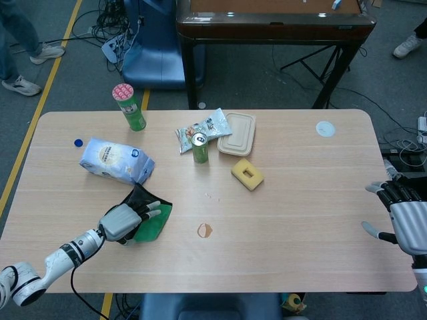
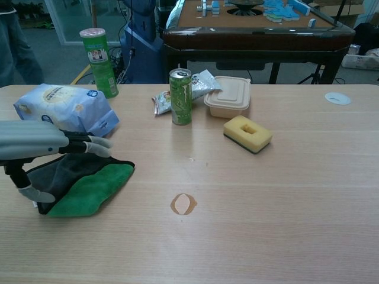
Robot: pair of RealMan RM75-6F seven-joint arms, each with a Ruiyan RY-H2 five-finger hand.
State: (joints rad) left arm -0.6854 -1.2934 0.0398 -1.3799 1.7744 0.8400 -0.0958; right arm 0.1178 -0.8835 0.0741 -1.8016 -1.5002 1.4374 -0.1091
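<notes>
My left hand (image 1: 125,221) hovers over the black-and-green cloth (image 1: 151,211), which lies folded on the table's front left. In the chest view the left hand (image 2: 41,145) has its fingers stretched out flat above the cloth (image 2: 89,186), its thumb hanging down at the cloth's left edge; it holds nothing. My right hand (image 1: 403,217) stays at the table's right edge, fingers spread, holding nothing, and the chest view does not show it. A brown stain (image 1: 205,231) marks the wood right of the cloth, also seen as a stain (image 2: 183,203) in the chest view.
Behind the cloth lies a white-blue packet (image 2: 65,110). A green tube can (image 2: 99,54), a green drink can (image 2: 180,96), a snack bag (image 2: 198,86), a lidded beige box (image 2: 228,96) and a yellow sponge (image 2: 247,133) stand mid-table. A white disc (image 1: 325,129) lies far right, a blue cap (image 1: 78,142) far left.
</notes>
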